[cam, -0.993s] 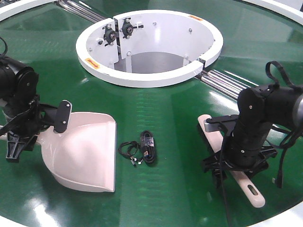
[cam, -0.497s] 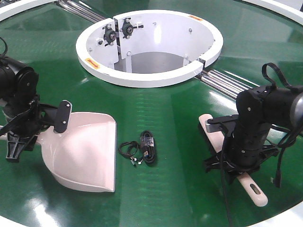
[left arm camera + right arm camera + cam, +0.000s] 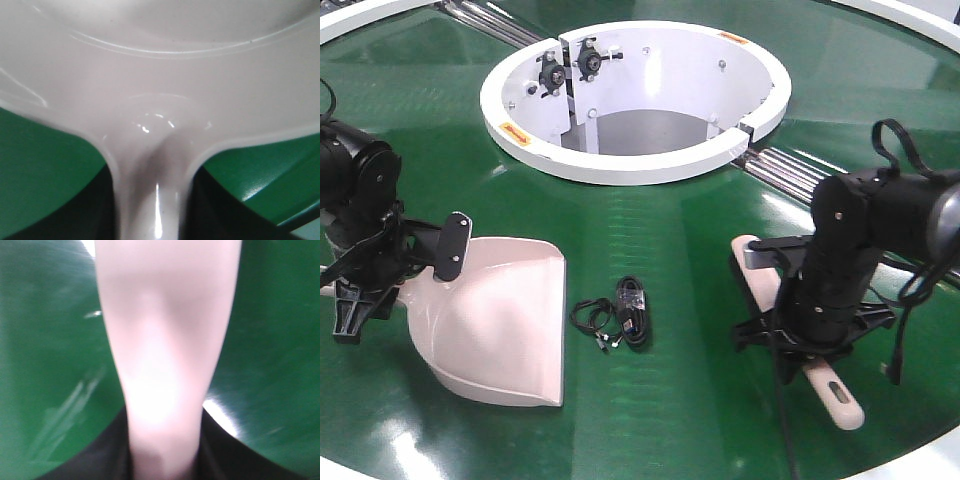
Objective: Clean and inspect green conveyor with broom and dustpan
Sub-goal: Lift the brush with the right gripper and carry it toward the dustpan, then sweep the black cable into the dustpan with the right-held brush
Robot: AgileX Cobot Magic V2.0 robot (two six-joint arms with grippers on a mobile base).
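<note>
**On the large, glossy dark-green circular conveyor bench (image 3: 660, 235), both tools are in hand with a cable tangle between them**

At the left side, the wide pale pink-beige plastic dustpan (image 3: 500, 320) lies on the green surface with its flat mouth facing right. The left claw (image 3: 398, 278) is clamped on its long handle. The left wrist view shows the handle running back between dark jaws on either side. On the right, the long, flat pale pink-beige plastic broom (image 3: 832, 390) lies at an angle. Its head points toward the white ring-shaped central opening (image 3: 620, 165) and its slotted handle end points toward the near edge. The right claw (image 3: 810, 330) grips it mid-handle, and the right wrist view, though blurred, shows the handle pinched between dark jaws. Whether the bristles touch the belt cannot be told.

A small coiled black cable (image 3: 620, 322) rests just beside the dustpan's mouth and well apart from the broom. Steel roller strips (image 3: 790, 170) run out from the ring behind the right arm.

The step in hand looks like the sweep itself, since both tools are grasped and the debris is not yet in the pan. The next move probably calls for bringing the broom head round to the cable's right side with the bristles low. It would then push left toward the pan while the left arm holds the pan's lip flat. A limp cable may snag or ride over the lip, so a slow, steady stroke seems wise.
</note>
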